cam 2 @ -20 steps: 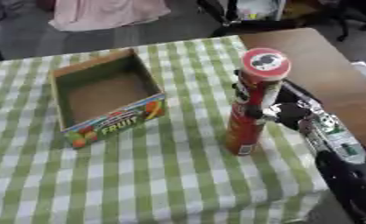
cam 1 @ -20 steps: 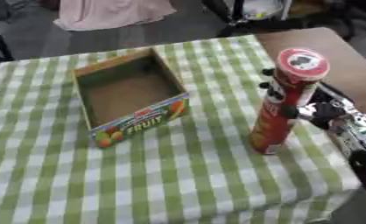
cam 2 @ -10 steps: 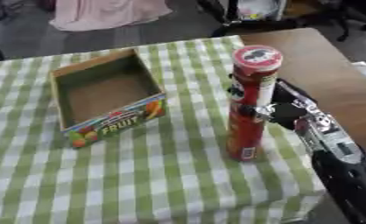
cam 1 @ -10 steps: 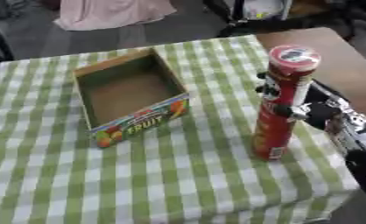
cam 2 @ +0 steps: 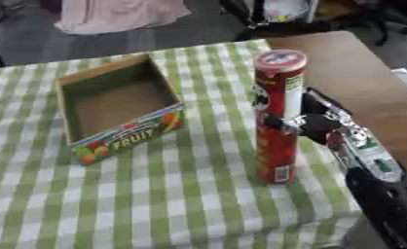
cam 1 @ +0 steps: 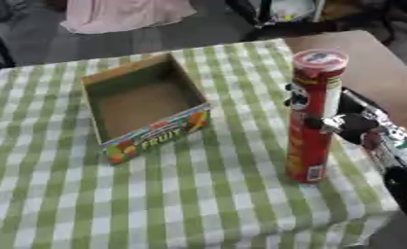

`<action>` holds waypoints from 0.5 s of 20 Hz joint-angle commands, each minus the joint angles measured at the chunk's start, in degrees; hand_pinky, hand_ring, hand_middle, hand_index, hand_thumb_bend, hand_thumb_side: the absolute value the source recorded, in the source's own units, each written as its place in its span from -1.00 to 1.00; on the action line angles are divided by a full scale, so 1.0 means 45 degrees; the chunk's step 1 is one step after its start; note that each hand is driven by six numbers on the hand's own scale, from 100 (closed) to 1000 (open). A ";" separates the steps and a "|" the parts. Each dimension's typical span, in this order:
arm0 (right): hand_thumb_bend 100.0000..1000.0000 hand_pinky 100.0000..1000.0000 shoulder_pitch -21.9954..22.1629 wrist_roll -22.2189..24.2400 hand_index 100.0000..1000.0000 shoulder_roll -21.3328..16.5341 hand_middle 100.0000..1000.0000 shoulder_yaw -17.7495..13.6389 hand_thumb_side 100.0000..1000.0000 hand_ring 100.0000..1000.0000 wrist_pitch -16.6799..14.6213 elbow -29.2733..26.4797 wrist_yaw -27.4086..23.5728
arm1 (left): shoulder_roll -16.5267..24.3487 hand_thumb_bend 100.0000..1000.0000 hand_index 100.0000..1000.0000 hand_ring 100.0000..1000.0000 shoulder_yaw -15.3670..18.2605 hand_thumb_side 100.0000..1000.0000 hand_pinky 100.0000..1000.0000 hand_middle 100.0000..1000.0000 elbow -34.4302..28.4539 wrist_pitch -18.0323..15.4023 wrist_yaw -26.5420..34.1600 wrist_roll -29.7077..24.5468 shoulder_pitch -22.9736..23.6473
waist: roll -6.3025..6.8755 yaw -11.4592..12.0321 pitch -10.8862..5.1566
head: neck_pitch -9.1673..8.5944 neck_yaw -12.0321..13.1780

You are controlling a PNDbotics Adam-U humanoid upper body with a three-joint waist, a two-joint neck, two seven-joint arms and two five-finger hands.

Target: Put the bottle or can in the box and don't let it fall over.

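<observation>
A tall red can (cam 1: pixel 313 116) with a red lid stands upright on the green checked cloth (cam 1: pixel 181 194), right of centre. My right hand (cam 2: pixel 313 124) comes in from the right and its fingers and thumb curl round the can's middle. The open cardboard box (cam 1: pixel 143 104) with a "FRUIT" print on its front wall sits to the left of the can, empty inside. The can's base seems to rest on the cloth. My left hand shows in neither view.
The table's right edge and front right corner lie close to the can. Bare brown tabletop (cam 2: pixel 352 73) shows beyond the cloth on the right. Pink fabric (cam 1: pixel 126 12) and dark clutter lie past the far edge.
The can with my right hand on it stands more upright. The box has not moved.
</observation>
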 commanded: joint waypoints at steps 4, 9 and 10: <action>0.01 -0.26 -0.0149 -0.0123 0.29 -0.0081 0.44 0.0011 -1.00 0.21 0.0056 -0.0230 -0.0221 | 0.0288 0.30 0.54 0.52 0.0111 0.16 0.47 0.42 -0.0186 -0.0020 0.0038 -0.0004 -0.0118 | -0.0001 0.0007 -0.0041 | -0.0084 -0.0039; -0.11 -0.40 -0.0096 -0.0363 0.21 -0.0035 0.30 0.0016 -1.00 0.07 0.0032 -0.0268 -0.0354 | 0.0278 0.30 0.54 0.53 0.0113 0.16 0.47 0.42 -0.0187 -0.0032 0.0061 0.0015 -0.0112 | -0.0002 -0.0002 -0.0030 | -0.0090 -0.0031; -0.14 -0.42 -0.0062 -0.0430 0.18 -0.0036 0.28 0.0015 -1.00 0.05 0.0018 -0.0303 -0.0393 | 0.0277 0.29 0.53 0.53 0.0111 0.16 0.47 0.42 -0.0186 -0.0033 0.0066 0.0015 -0.0109 | -0.0002 -0.0003 -0.0027 | -0.0092 -0.0027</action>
